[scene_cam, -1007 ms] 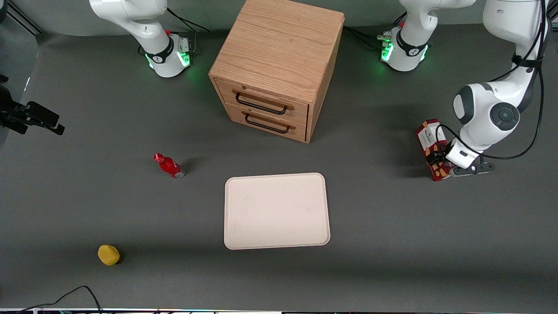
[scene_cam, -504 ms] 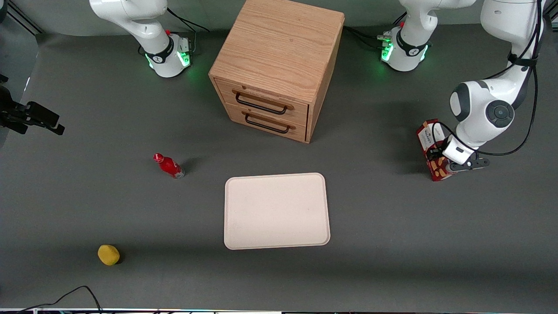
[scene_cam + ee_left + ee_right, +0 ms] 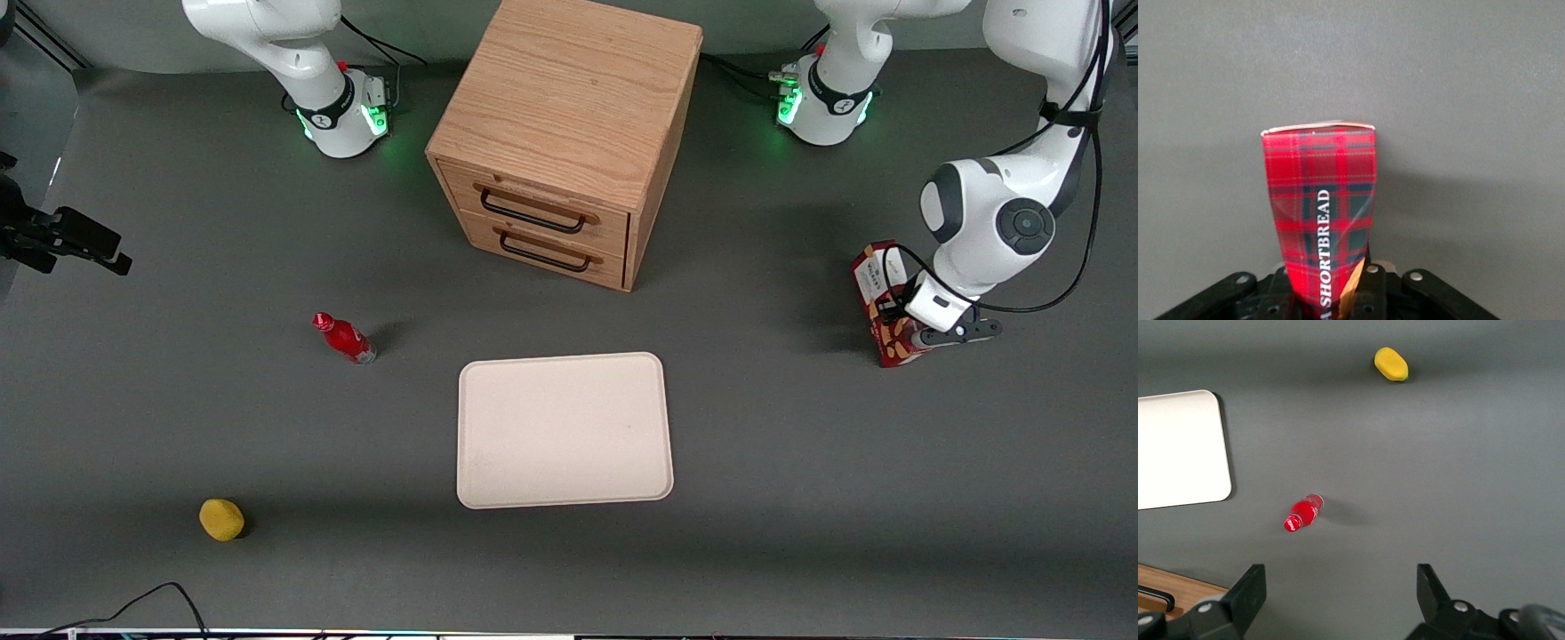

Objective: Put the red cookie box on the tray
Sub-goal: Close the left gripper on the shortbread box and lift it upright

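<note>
- Setting: robotics lab, a staged test bench rather than a home or shop.
- Two white arms are bolted to the desk; their bases glow with green status lights.
- Desk is covered in a plain grey mat, with cables running along its edges.
- Props are sparse and unrelated: a small wooden drawer unit, a tray, a red bottle, a yellow object.
- The left arm's end effector is at a cookie box toward the working arm's end of the desk.
</note>
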Controlling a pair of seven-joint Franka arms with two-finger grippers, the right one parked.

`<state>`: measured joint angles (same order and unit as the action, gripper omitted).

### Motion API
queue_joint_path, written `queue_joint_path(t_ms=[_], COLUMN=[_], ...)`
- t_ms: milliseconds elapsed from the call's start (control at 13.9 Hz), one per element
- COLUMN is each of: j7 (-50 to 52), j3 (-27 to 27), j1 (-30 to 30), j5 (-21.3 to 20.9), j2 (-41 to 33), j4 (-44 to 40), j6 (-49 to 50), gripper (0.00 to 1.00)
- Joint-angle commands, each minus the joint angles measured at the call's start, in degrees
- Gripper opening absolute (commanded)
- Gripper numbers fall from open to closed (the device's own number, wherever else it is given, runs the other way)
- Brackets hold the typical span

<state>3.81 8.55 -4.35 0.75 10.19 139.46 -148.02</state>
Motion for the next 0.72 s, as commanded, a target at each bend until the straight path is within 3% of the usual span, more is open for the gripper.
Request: queue_joint_path(t_ms=[0,288,647], j7=[3.2,8.65,24.43], j3=[-0.29,-2.21,-13.62], j1=[-1.44,-4.44,-4.7], j5=[0.48,0.48,1.0], j2=[-6.74,-11.5,-9.06], j4=[0.64,-8.21,-24.04], j6=[7.98,24.58,37.88], gripper=[0.0,0.0,0.0])
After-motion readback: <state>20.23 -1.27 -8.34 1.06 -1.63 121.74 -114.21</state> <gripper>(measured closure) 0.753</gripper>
